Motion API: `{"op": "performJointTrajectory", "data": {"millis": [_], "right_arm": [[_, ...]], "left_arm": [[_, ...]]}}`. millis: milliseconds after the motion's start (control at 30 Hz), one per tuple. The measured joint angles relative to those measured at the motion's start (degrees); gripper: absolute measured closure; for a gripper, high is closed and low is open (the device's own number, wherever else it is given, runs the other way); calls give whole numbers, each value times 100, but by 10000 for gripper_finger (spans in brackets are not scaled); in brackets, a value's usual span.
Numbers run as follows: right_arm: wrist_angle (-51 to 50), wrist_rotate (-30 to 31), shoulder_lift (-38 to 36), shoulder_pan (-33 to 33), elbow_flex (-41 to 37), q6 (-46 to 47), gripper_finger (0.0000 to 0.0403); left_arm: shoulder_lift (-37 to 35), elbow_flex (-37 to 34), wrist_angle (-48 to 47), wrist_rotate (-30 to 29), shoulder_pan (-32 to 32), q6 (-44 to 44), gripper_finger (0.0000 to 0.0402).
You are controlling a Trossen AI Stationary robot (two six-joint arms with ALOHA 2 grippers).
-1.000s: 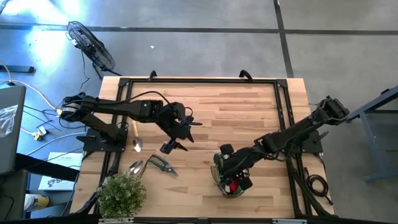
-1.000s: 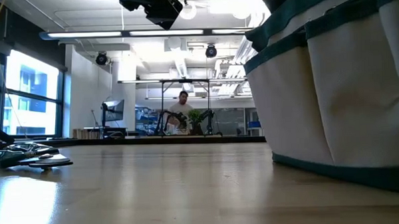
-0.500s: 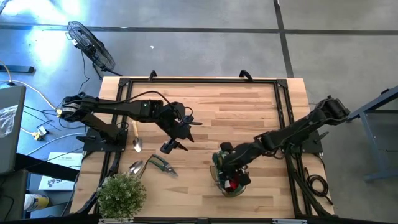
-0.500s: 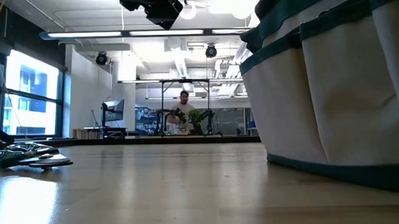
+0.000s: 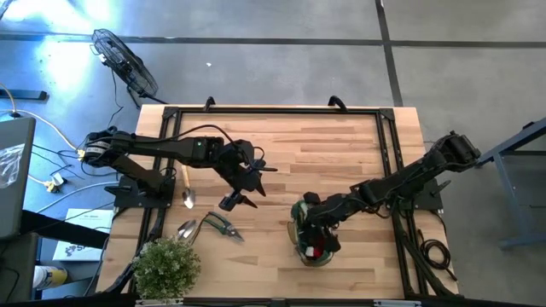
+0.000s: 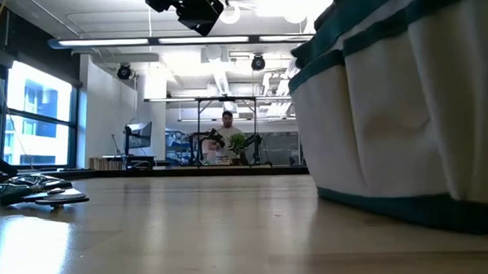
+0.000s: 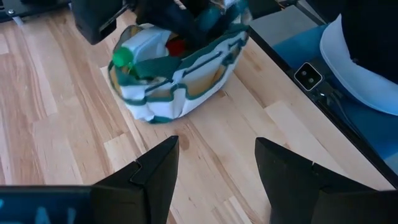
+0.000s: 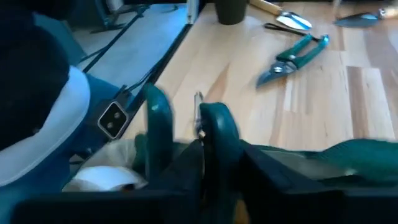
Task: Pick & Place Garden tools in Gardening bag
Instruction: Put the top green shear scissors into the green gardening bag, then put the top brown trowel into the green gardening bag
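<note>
No text, label or number can be read on anything here

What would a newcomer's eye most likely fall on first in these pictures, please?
Probably the gardening bag near the table's front edge, with the right gripper working at its mouth, where something red and a green-capped bottle show inside. Next, the left gripper hanging open above the middle of the table. Then the pruners, scoop and trowel lying loose at the left, beside a bushy potted plant.
</note>
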Motion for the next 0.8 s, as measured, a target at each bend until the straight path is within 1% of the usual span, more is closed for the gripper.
{"op": "performJointTrajectory", "data": {"millis": [100, 167, 300, 433, 800], "right_arm": [[-45, 74, 2, 0, -9, 205, 256], [-45, 86, 2, -4, -9, 237, 226], [-38, 84, 2, -4, -9, 215, 188], [-53, 101, -90, -4, -11, 128, 177], [-136, 842, -949, 2, -11, -20, 192]], "left_arm": [[0, 0, 0, 0, 0, 0, 197], [0, 0, 0, 0, 0, 0, 197], [0, 0, 0, -3, 0, 0, 197], [0, 0, 0, -3, 0, 0, 197], [0, 0, -4, -11, 0, 2, 197]]}}
